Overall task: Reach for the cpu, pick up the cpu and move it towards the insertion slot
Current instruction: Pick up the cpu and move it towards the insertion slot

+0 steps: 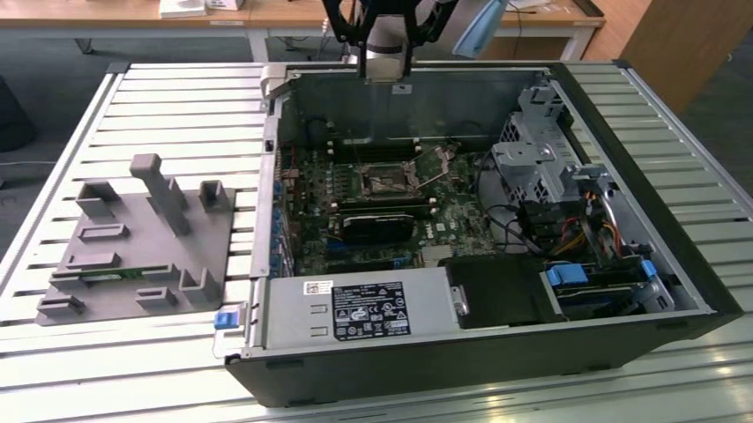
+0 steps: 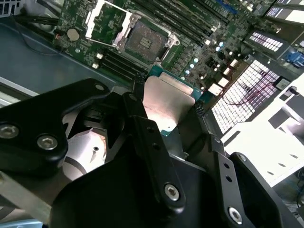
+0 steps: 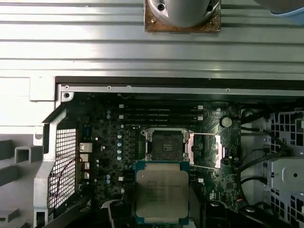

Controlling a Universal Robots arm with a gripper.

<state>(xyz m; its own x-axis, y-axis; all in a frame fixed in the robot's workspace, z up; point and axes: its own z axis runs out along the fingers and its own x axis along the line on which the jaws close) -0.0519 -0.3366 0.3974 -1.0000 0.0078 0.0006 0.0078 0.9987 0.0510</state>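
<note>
The cpu [image 2: 168, 102], a flat square chip with a silvery top and green rim, sits between my gripper's [image 2: 168, 97] black fingers [image 2: 142, 123], which are shut on its edges. In the first wrist view the cpu [image 3: 161, 192] hangs above the motherboard, just short of the open insertion slot [image 3: 165, 145], whose metal retention frame is flipped up beside it. The same insertion slot [image 2: 142, 40] lies beyond the chip in the second wrist view. In the exterior view the arm's wrist [image 1: 386, 53] is over the back wall of the open computer case [image 1: 659, 176], and the insertion slot [image 1: 383, 181] lies mid-board.
Inside the case are a power supply [image 1: 353, 310] at the front, a drive cage [image 1: 541, 167] and cables on the exterior view's right. A grey fixture block [image 1: 136, 242] with upright posts stands on the slatted table at the left. Desks stand behind.
</note>
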